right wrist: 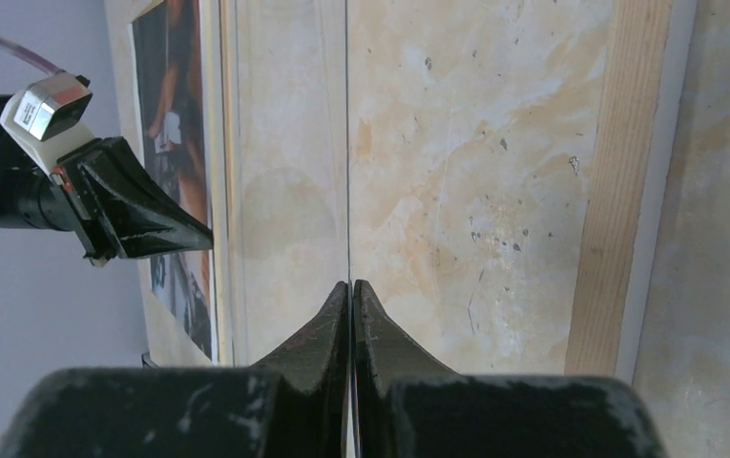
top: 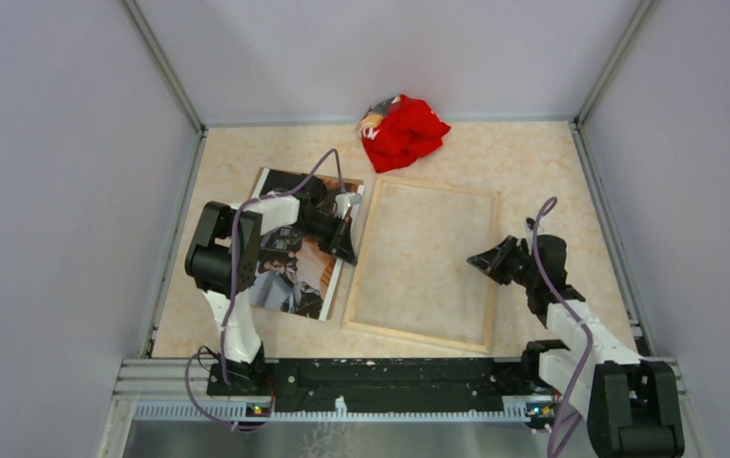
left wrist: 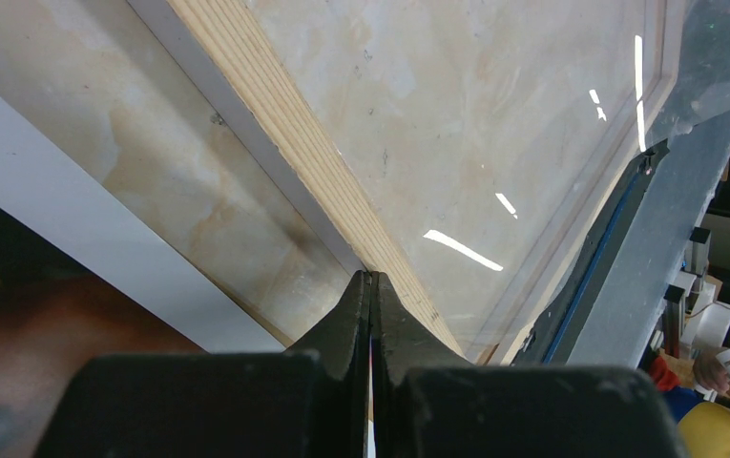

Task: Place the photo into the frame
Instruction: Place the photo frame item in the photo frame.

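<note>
The frame point(top: 423, 262) lies back-up mid-table, with pale wood edges and a white border point(left wrist: 275, 191). The photo point(top: 289, 272) lies face-up just left of it, partly under my left arm, and shows in the left wrist view point(left wrist: 27, 334) and the right wrist view point(right wrist: 175, 114). My left gripper point(top: 349, 243) is shut at the frame's left edge, tips point(left wrist: 372, 277) on the wood, with a thin pale sliver between the jaws. My right gripper point(top: 480, 260) is shut at the frame's right side on the edge of a thin clear pane point(right wrist: 347, 143), seen edge-on.
A crumpled red cloth point(top: 404, 129) lies at the back, just beyond the frame's far edge. Grey walls close the table on three sides. The arm rail point(top: 389, 377) runs along the near edge.
</note>
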`<state>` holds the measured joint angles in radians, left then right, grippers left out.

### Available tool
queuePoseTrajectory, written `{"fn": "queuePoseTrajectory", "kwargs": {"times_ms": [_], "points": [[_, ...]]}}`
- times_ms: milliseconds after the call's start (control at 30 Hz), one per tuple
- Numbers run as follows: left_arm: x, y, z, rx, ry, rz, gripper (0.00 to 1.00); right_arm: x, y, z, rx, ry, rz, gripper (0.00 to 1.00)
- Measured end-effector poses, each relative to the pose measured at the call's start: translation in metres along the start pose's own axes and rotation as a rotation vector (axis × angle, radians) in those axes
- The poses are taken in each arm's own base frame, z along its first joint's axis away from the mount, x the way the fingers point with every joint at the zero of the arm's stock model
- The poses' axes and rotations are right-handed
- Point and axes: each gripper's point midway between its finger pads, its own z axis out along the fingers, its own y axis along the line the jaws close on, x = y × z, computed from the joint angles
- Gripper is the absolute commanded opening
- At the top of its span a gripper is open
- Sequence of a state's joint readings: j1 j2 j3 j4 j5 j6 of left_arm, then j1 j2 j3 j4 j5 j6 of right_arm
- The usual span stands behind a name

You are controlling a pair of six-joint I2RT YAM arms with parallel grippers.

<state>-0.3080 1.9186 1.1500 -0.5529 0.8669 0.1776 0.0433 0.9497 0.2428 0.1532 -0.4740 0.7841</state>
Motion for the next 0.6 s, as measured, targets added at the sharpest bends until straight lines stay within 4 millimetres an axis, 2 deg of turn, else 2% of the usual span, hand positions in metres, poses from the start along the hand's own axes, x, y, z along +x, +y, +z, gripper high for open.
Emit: {"fn": "queuePoseTrajectory", "kwargs": {"times_ms": [367, 600], "points": [[0.000, 0.000, 0.000, 0.000, 0.000, 0.000, 0.00, -0.002, 0.009, -0.002, -0.050, -0.015, -0.015, 0.00], [0.000, 0.000, 0.000, 0.000, 0.000, 0.000, 0.00, -0.010, 0.026, -0.008, -0.118, -0.057, -0.055, 0.00]]}}
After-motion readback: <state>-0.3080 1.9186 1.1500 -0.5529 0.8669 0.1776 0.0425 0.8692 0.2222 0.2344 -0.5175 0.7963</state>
